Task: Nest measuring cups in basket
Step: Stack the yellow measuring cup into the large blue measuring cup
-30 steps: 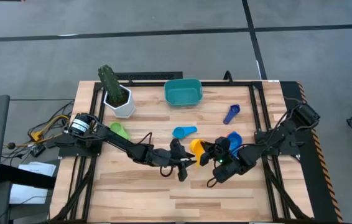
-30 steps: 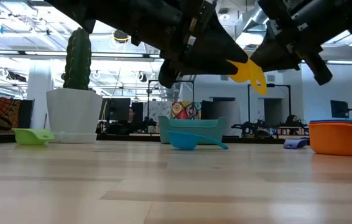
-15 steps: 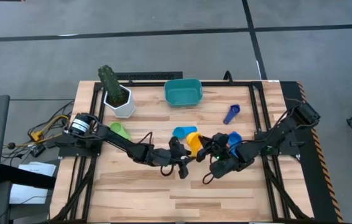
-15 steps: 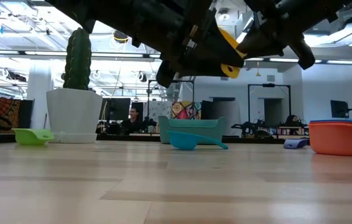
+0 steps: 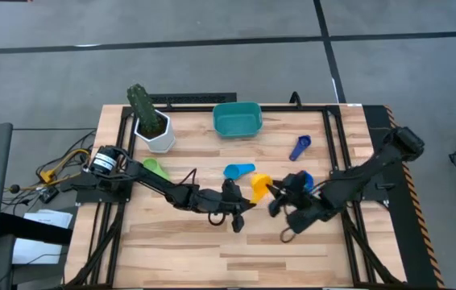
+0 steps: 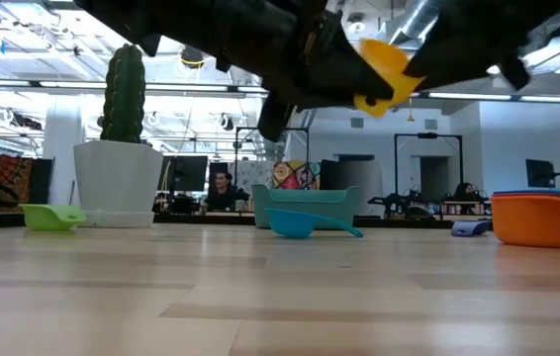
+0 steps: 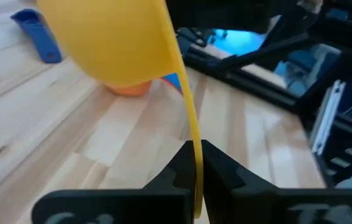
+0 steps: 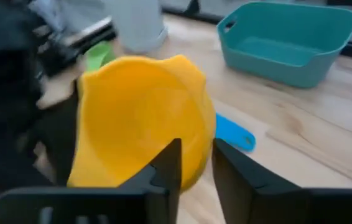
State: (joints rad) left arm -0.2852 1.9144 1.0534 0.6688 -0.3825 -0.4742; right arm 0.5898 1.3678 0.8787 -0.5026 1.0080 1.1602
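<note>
Two hands are at one yellow measuring cup (image 5: 259,185) above the middle of the worktop (image 5: 172,242): its handle is pinched by the left hand (image 5: 240,205), its rim released by the right hand (image 5: 275,193). The basket (image 5: 237,119) lies well apart, at the far edge.

Smooth yellow plastic cup (image 8: 142,118), wood table (image 5: 292,246)

The teal basket (image 5: 237,119) sat empty at the far edge of the surface (image 5: 172,250). A yellow cup (image 5: 259,186) hung in the air mid-surface, tilted. A light-blue cup (image 5: 238,171) lay just beside it, a dark-blue scoop (image 5: 300,147) farther right, a green cup (image 5: 155,168) near the left, and an orange cup (image 6: 536,219) stood upright.
</note>
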